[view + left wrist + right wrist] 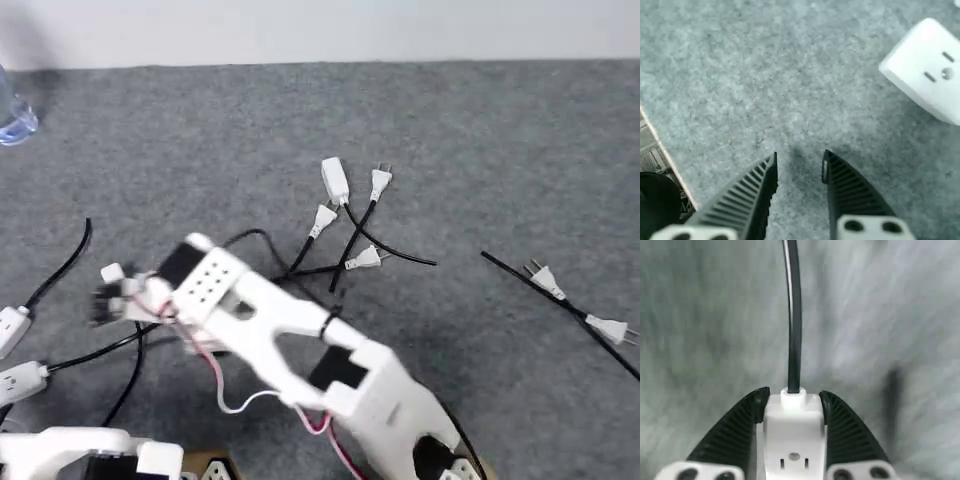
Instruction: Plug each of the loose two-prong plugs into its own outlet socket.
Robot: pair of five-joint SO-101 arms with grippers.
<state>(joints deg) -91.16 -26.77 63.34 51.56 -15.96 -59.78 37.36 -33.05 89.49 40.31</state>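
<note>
This is looking like a robotics lab bench: grey felt (500,130) is covering the table (664,155), a bare white wall (350,30) is running behind, a white plastic arm (300,335) is trailing exposed wires (240,405), and corded plugs (325,217) are lying scattered.

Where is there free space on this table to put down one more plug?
The far strip of carpet between the bottle and the plug cluster is bare, also the patch between that cluster and the right-hand plugs. The near left is crowded with outlets and an arm.
</note>
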